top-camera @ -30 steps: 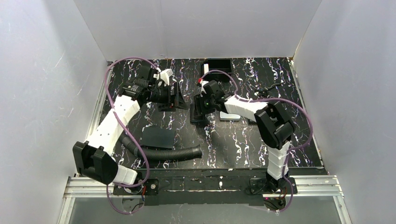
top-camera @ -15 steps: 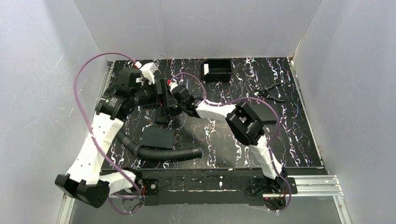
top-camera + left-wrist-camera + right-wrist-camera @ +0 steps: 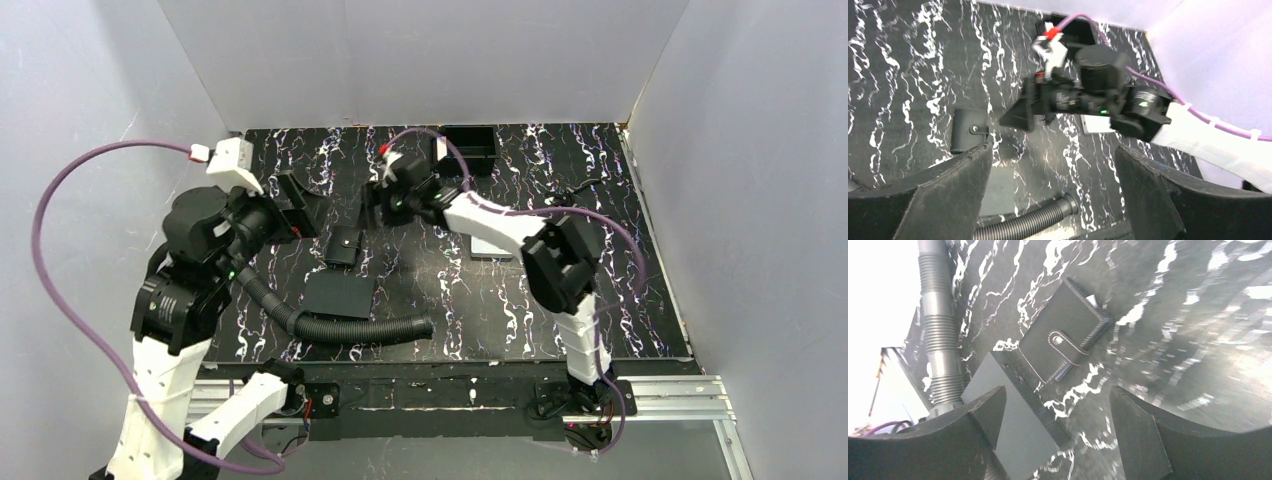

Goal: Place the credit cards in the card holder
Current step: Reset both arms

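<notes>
The card holder (image 3: pixel 345 246) is a small black wallet lying flat on the marbled table, folded with its tab snapped (image 3: pixel 1062 338) (image 3: pixel 968 131). A tiny pale corner shows at its far edge in the right wrist view; otherwise the credit cards are out of view. My left gripper (image 3: pixel 298 202) (image 3: pixel 1054 150) hovers up and to the left of the card holder, open and empty. To the wallet's upper right hangs my right gripper (image 3: pixel 370 210) (image 3: pixel 1057 392), open with nothing between its fingers. Neither touches the wallet.
A flat black square pad (image 3: pixel 338 293) (image 3: pixel 1013 422) lies just in front of the wallet, with a corrugated hose (image 3: pixel 350 328) nearer still. A silver-grey case (image 3: pixel 492 247) sits under the right arm. A black box (image 3: pixel 468 146) and pliers (image 3: pixel 575 197) are at the back.
Both grippers have backed off from the wallet and spread wider. The left arm rose and swung left, the right gripper moved up and right. The wallet now lies alone on the table.
</notes>
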Robot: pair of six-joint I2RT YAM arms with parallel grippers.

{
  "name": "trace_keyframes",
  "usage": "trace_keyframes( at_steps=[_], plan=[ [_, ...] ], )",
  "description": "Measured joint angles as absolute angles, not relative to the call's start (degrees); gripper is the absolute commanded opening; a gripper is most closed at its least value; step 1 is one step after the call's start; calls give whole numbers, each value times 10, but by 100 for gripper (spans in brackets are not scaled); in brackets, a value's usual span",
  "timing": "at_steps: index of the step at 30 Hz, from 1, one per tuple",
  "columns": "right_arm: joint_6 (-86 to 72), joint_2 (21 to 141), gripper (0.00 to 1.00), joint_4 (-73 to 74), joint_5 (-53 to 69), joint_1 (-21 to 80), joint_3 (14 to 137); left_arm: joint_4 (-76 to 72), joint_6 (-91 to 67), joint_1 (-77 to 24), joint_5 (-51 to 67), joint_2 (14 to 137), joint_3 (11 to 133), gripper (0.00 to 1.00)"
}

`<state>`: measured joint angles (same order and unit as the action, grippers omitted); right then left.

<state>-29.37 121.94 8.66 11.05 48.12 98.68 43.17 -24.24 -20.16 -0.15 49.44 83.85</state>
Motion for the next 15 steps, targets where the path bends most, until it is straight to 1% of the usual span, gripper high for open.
trace_keyframes(
  at_steps=[3, 5, 6, 9, 15],
  plan=[
    [-278, 1140, 89, 114, 115, 430, 960, 417, -244, -202, -18, 472, 840, 97],
    [-258, 1093, 97, 141, 104, 397, 957, 405, -242, -202, -27, 460, 844, 98],
    [-241, 1065, 98, 159, 92, 381, 957, 401, -241, -202, -29, 456, 848, 98],
    [-188, 980, 98, 229, 35, 355, 970, 382, -228, -202, -36, 448, 868, 98],
    [-99, 857, 98, 321, -82, 370, 1058, 320, -196, -202, -39, 435, 911, 98]
  ],
)
